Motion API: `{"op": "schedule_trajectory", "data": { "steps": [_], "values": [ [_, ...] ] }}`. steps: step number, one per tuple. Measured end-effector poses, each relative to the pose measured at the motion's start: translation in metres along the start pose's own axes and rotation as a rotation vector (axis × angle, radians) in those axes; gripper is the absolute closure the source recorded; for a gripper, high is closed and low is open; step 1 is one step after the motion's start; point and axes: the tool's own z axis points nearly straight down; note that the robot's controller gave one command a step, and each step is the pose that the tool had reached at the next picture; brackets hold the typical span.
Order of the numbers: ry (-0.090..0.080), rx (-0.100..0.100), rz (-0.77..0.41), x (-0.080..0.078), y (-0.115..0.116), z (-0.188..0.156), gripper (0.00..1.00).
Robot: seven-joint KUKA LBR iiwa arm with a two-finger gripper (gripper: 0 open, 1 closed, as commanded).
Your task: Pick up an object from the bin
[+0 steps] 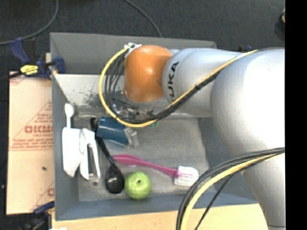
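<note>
My gripper hangs under the orange wrist cover in the middle of the bin, at the right end of a blue cylinder with a dark cap that lies on its side. Whether it touches the cylinder I cannot tell, and most of the gripper is hidden by the cover and cables. Just below lies a pink toothbrush with a white head, pointing right. A black ladle runs from the cylinder down to the bin's front, and a green apple sits beside its bowl.
Two white plastic pieces lie along the left wall, with a white spoon above them. The arm covers the bin's right and back parts. Bare bin floor shows right of the toothbrush.
</note>
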Motion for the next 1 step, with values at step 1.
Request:
{"op": "schedule_trajectory", "data": {
  "steps": [1],
  "values": [
    [-0.002,0.002,-0.231,0.0045,0.0047,0.0002,1.0]
  ]
}}
